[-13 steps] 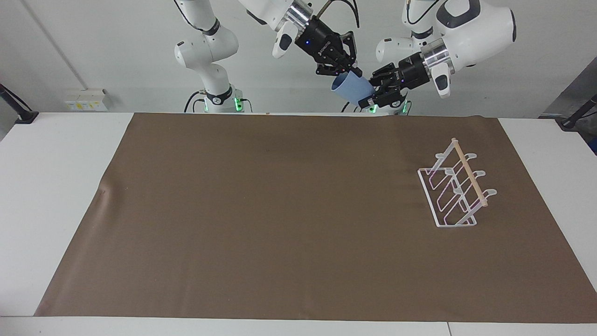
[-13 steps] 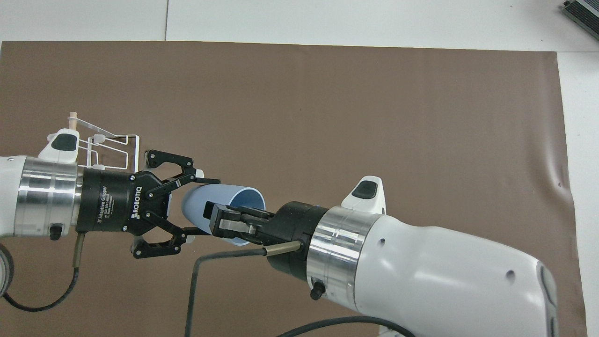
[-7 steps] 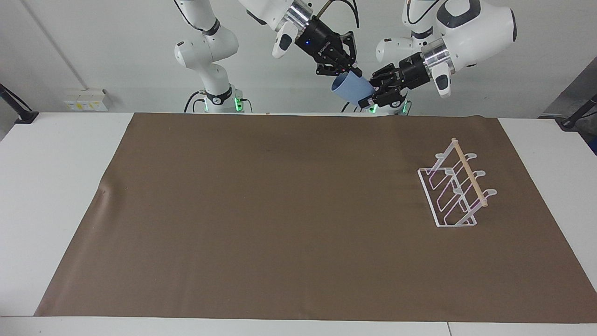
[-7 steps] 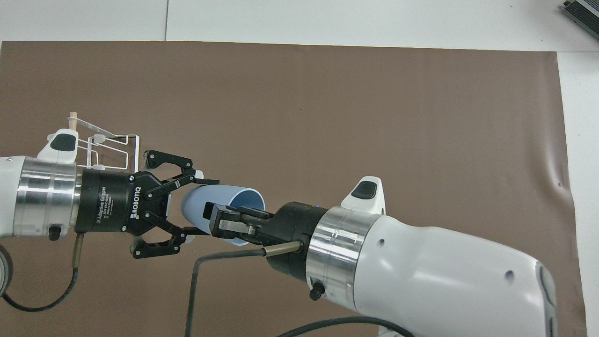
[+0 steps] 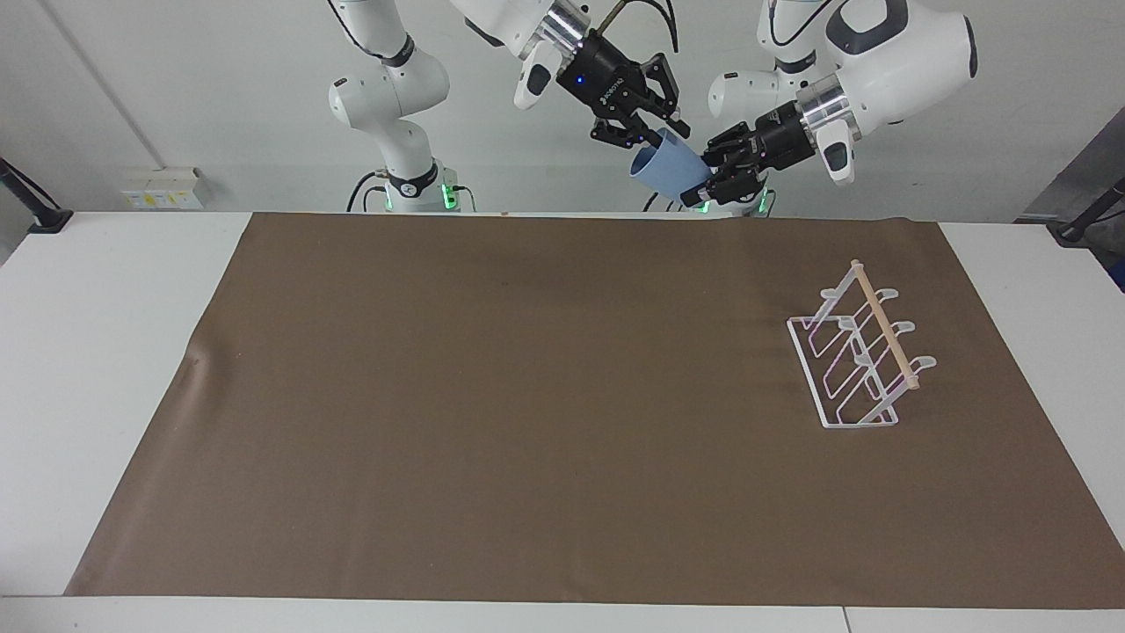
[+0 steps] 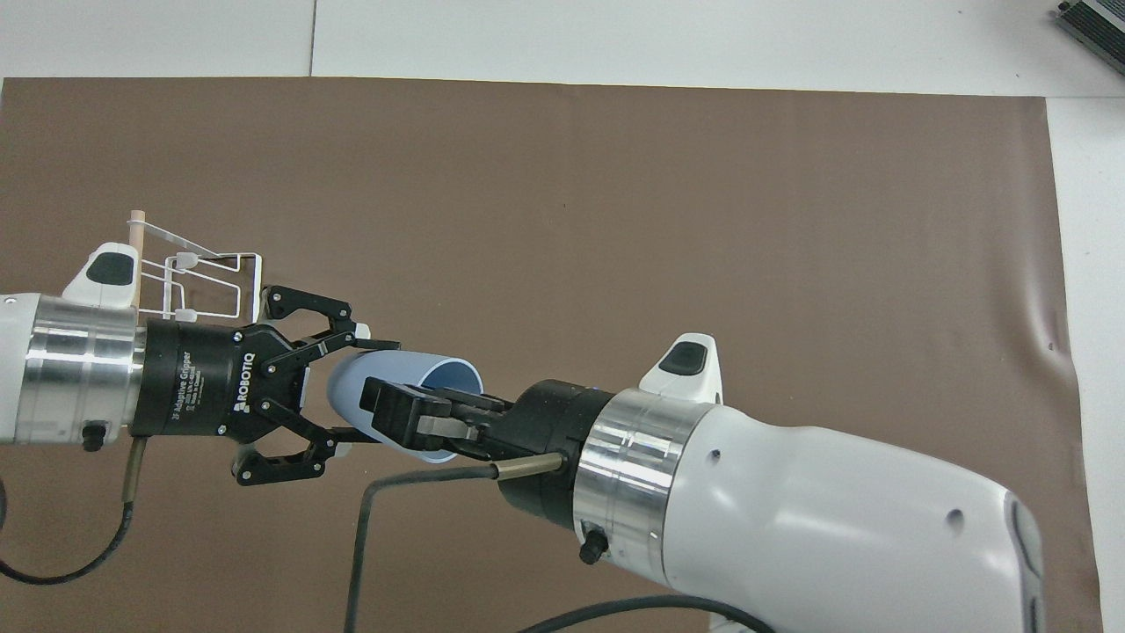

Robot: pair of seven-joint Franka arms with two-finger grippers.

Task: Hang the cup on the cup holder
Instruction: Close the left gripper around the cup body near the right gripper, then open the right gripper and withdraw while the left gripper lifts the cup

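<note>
From my station I see the cup (image 5: 670,169) held up in the air on its side over the brown mat (image 5: 527,396), at the robots' edge; the left gripper (image 6: 347,387) is closed around its base end; the right gripper (image 5: 664,139) has its fingers spread at the cup's rim, one fingertip inside the mouth; the cup holder (image 5: 860,352) stands on the mat toward the left arm's end, well apart from the cup; the left gripper's body reads "ROBOTIQ" and "2F Adaptive Gripper".

One cup (image 5: 670,169), one cup holder (image 5: 860,352)
</note>
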